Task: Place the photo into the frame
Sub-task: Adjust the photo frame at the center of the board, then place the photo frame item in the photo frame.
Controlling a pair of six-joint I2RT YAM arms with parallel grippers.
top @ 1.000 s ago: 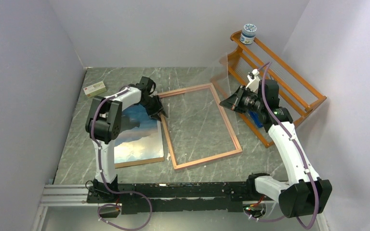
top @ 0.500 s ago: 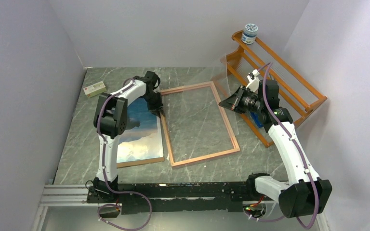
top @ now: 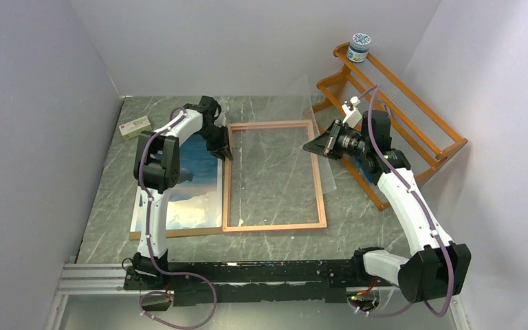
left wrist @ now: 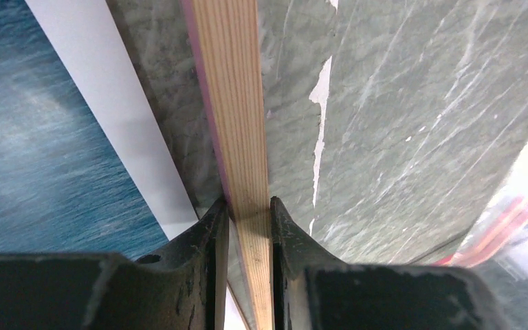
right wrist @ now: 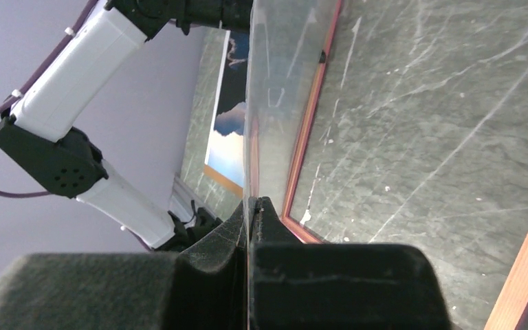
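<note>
- Top external: the frame (top: pixel 273 226) lies flat mid-worktop, long rails running near edge to far edge, marble showing thru its opening.
- L gripper (top: pixel 222 146) is on the frame's left rail, close to its far-left corner.
- Left wrist: L gripper (left wrist: pixel 249 206) is closed narrow on the wood rail of the frame (left wrist: pixel 237 103). One finger is on each side, both touching the wood.
- The photo (top: pixel 196 185) lies face up on the backing board (top: pixel 179 233), btwn the frame and the worktop's left edge. Its right edge runs just beside the frame's left rail.
- Left wrist shows the photo (left wrist: pixel 34 137) w/ a white margin, and a strip of bare marble btwn it and the rail.
- R gripper (top: pixel 314 146) is up off the worktop by the frame's far-right corner, holding the clear pane (top: pixel 330 172), which is tilted above the right rail.
- Right wrist: R gripper (right wrist: pixel 253 206) is pinched tight on the clear pane (right wrist: pixel 282 82), seen nearly edge-on. The frame (right wrist: pixel 309 130) lies on the marble below, the photo (right wrist: pixel 230 124) beyond it.
- Orange rack (top: pixel 412 110) leans in the far-right corner, w/ a jar (top: pixel 358 48) on its top end.
- Small box (top: pixel 136 126) lies near the far-left corner.
</note>
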